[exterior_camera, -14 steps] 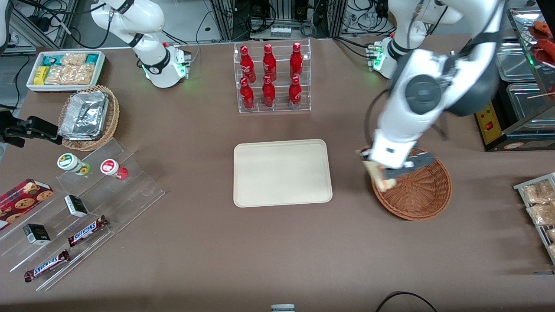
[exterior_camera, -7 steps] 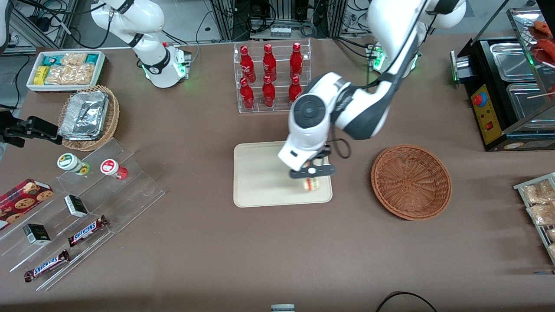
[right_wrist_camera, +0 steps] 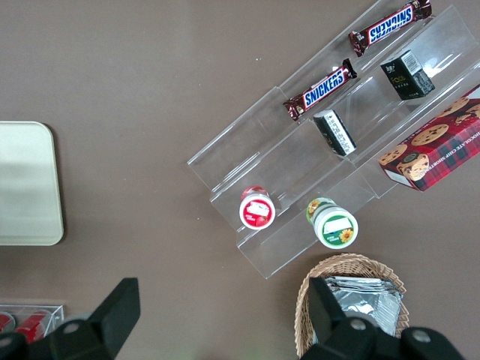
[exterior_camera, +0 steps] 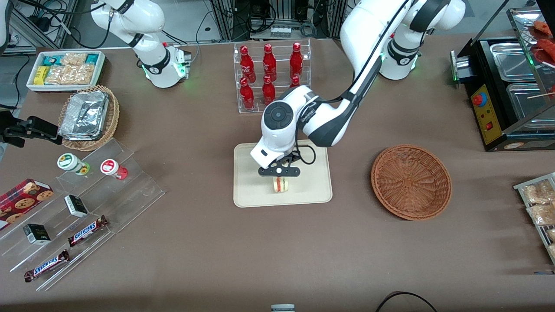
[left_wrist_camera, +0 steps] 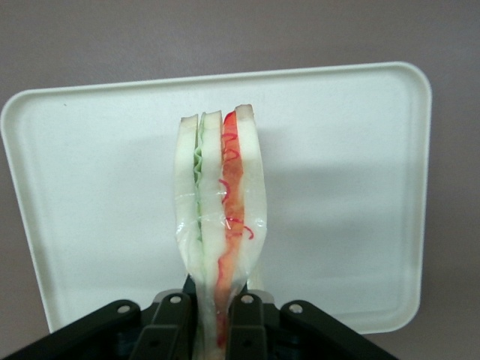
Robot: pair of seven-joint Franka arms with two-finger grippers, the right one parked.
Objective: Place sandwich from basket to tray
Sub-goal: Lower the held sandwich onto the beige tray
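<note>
I am looking down on a brown table (exterior_camera: 208,242) with racks and cables at the end farthest from the front camera. On it I see a clear rack of red bottles (exterior_camera: 272,78), a white bin of snack packets (exterior_camera: 66,69), a tan wicker basket with foil containers (exterior_camera: 88,117), and clear stepped shelves (exterior_camera: 86,216) carrying two round tubs, small dark boxes and Snickers bars. Toward the working arm's end of the table a black machine with steel pans (exterior_camera: 507,86) stands at the edge. The cream tray (exterior_camera: 251,190) lies near the middle, nearer the front camera than the bottle rack, and the reddish-brown basket (exterior_camera: 411,182) sits well apart from it toward the working arm's end, with nothing in it. My gripper (exterior_camera: 279,173) hangs over the tray, its black fingers (left_wrist_camera: 244,330) pinching the sandwich (exterior_camera: 280,184) at one end, so the wedge hangs below it over the part of the tray nearer the front camera. In the left wrist view the sandwich (left_wrist_camera: 220,225) is pale bread slices with a green layer and a red layer showing along the cut edge, wrapped in clear film that wrinkles near the fingers. I cannot tell whether it touches the tray.
</note>
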